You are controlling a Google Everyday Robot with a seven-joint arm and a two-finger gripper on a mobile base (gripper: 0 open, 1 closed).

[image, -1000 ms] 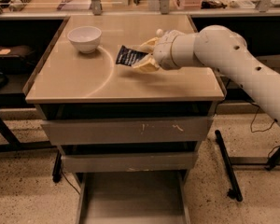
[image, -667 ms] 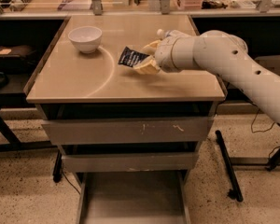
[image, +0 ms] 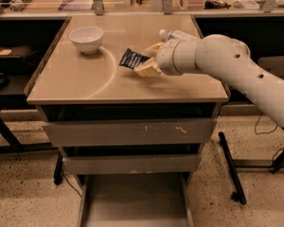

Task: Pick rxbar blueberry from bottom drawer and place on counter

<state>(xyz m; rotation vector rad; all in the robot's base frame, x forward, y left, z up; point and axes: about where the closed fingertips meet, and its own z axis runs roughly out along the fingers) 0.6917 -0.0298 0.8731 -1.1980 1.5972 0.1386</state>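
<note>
Fingers: two cream-coloured fingers are opening around the small dark navy wrapper bar with white print, one above it and one below.
Gripper: the gripper is hanging low over the right half of the glossy tan rectangular worktop, pointing left from the thick white arm.
Bar: it is sticking out to the left of the fingers, tilted; whether its lower edge is touching the worktop cannot be told.
Bowl: a small white round bowl is sitting upright on the worktop's far left part, well apart from the bar.
Bottle: a clear plastic bottle is showing just behind the arm.
Drawers: the lowest grey metal drawer is standing pulled out, its flat floor showing; the two upper grey drawers are sitting shut.
</note>
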